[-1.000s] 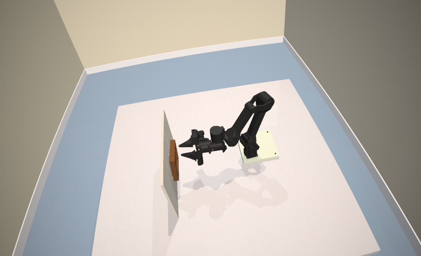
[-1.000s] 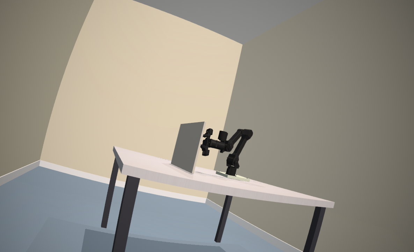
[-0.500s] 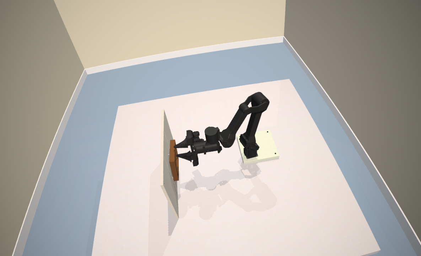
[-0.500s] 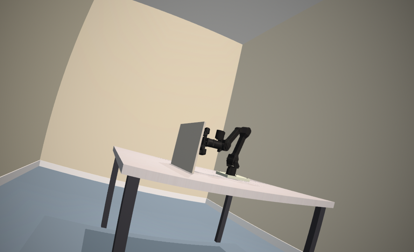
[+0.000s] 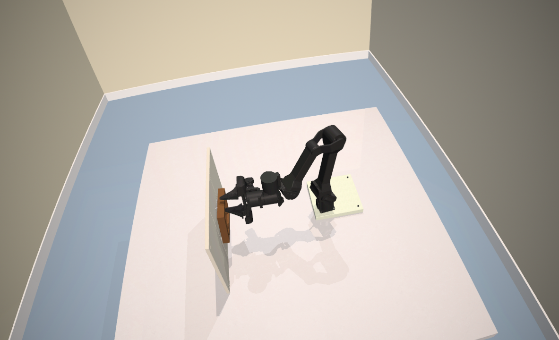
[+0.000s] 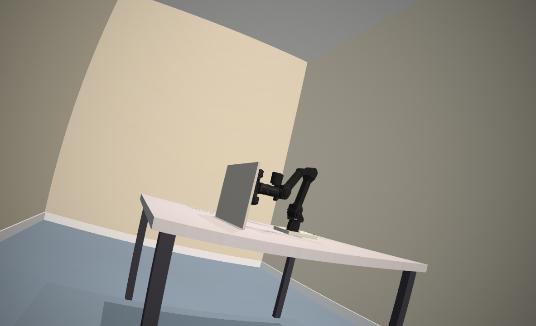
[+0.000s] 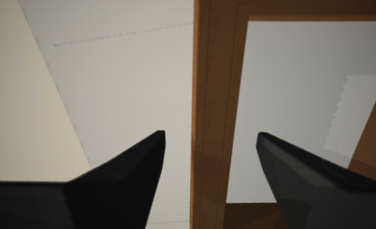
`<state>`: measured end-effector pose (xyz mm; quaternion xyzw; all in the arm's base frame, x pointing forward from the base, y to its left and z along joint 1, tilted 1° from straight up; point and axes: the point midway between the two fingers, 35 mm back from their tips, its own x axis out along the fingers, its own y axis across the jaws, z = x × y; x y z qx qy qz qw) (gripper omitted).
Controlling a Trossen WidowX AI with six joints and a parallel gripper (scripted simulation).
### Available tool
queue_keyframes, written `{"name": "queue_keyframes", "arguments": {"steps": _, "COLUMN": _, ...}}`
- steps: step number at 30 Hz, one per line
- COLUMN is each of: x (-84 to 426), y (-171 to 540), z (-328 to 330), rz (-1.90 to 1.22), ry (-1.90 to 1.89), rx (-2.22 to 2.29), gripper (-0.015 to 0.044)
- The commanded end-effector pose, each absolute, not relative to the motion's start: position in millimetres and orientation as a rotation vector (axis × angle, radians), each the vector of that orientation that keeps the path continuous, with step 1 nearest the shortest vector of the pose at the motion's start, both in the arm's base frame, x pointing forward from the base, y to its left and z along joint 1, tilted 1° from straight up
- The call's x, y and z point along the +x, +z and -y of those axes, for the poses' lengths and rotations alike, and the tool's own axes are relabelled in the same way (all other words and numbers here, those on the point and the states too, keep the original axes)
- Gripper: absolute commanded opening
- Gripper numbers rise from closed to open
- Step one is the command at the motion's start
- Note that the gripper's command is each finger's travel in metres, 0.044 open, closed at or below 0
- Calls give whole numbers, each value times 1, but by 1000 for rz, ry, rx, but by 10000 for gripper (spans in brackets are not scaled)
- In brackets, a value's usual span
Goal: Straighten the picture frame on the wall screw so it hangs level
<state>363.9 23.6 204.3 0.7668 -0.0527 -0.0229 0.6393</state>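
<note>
Two black fingers (image 5: 223,204) stood partway open at the brown picture frame (image 5: 220,211) (image 7: 217,95), parted well wider than the one side bar of it that lay between them, and they had hold of nothing. From the wrist, one fingertip showed outside that bar, in front of the pale panel (image 5: 208,211) (image 6: 237,194) (image 7: 127,95), while the other showed over the frame's light grey inner area (image 7: 283,95). Gaps lay on either side of the bar in that view; whether either tip touched the wood at some hidden spot, I could not tell. The frame was up on the face of the panel that looked toward the arm, and the panel itself stood upright on the whitish surface (image 5: 357,275) (image 6: 302,245). How level the frame hung I could not make out, for the top view caught it nearly edge-on and the wrist view cut it off. Its screw was not something I could pick out with certainty. From the far side, only the panel's dark grey back showed, hiding the frame. The black arm (image 5: 302,169) (image 6: 304,190) reached across from a pale yellow-green base plate (image 5: 351,194) (image 6: 310,236), its elbow bent high above the surface.
</note>
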Motion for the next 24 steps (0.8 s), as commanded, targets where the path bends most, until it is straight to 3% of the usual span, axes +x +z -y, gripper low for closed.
{"name": "queue_keyframes", "arguments": {"steps": 1, "x": 364, "y": 205, "z": -24, "rz": 119, "ry": -46, "rx": 1754, "gripper": 260}}
{"name": "queue_keyframes", "arguments": {"steps": 21, "x": 364, "y": 205, "z": -25, "rz": 119, "ry": -46, "rx": 1754, "gripper": 260}}
{"name": "queue_keyframes", "arguments": {"steps": 24, "x": 364, "y": 205, "z": -25, "rz": 119, "ry": -46, "rx": 1754, "gripper": 181}}
